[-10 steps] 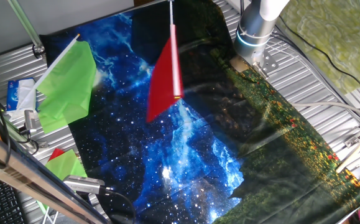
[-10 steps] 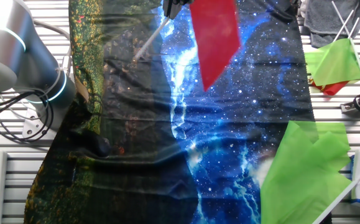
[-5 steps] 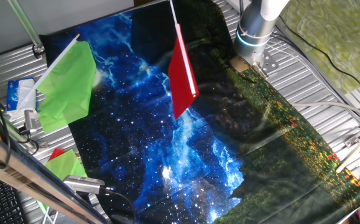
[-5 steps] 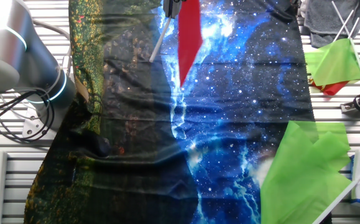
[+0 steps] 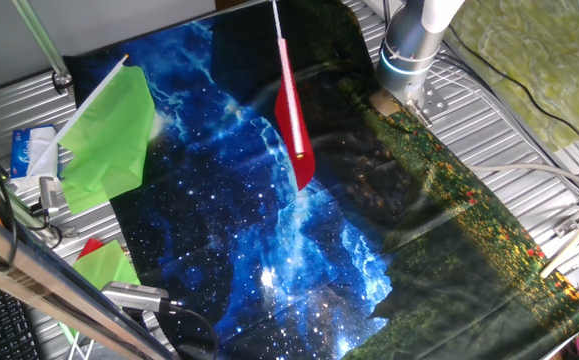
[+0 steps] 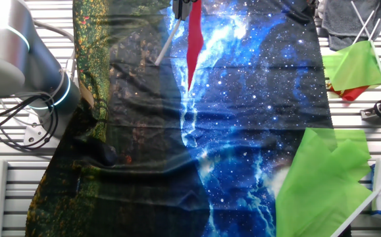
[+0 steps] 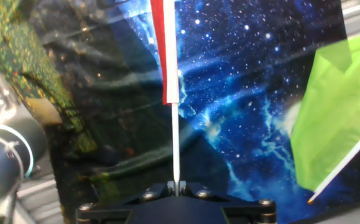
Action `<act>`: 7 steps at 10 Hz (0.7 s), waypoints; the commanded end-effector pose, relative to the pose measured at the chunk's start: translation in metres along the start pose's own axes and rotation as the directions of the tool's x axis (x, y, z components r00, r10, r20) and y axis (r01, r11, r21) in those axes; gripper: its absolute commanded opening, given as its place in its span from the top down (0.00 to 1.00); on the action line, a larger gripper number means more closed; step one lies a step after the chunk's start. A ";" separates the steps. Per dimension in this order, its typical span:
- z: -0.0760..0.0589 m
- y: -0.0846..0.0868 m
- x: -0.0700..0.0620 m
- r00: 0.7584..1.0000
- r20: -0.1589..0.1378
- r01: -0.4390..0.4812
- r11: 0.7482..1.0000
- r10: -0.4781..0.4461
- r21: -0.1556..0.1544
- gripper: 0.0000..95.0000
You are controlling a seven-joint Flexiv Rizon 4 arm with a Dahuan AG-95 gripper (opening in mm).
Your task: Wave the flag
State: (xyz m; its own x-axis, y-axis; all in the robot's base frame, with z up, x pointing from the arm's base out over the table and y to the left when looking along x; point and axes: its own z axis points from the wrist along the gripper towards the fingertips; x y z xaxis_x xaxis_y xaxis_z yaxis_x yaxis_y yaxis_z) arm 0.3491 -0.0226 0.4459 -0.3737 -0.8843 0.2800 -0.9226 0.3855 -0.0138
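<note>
The pincer (image 7: 176,186) is clenched on the thin white stick of the red flag (image 5: 294,125), which juts straight out from between its fingertips and hangs in the air above the galaxy-print cloth (image 5: 269,250) covering the desk (image 5: 489,110). The red sheet is seen nearly edge-on. A larger light-green flag (image 5: 109,135) lies well apart at the cloth's edge, leaving the cloth's middle open beneath the red one
</note>
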 end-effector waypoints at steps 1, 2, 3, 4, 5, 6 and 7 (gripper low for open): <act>-0.001 0.000 -0.001 0.519 -0.129 -0.796 0.422 0.845 -0.433 1.00; -0.001 0.000 -0.001 0.501 -0.141 -0.804 0.399 0.854 -0.440 1.00; -0.001 0.000 -0.001 0.488 -0.149 -0.809 0.381 0.860 -0.448 1.00; -0.001 0.000 -0.001 0.475 -0.157 -0.813 0.364 0.866 -0.455 1.00; -0.001 0.000 -0.001 0.471 -0.161 -0.813 0.356 0.867 -0.461 1.00; -0.001 0.000 -0.001 0.467 -0.165 -0.815 0.350 0.869 -0.463 1.00; -0.001 0.000 -0.001 0.466 -0.166 -0.814 0.348 0.869 -0.465 1.00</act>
State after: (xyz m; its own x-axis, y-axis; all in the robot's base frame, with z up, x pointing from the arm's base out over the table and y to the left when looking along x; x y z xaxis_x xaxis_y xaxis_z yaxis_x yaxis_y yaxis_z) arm 0.3503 -0.0219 0.4473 -0.8370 -0.4891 0.2454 -0.4788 0.8717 0.1043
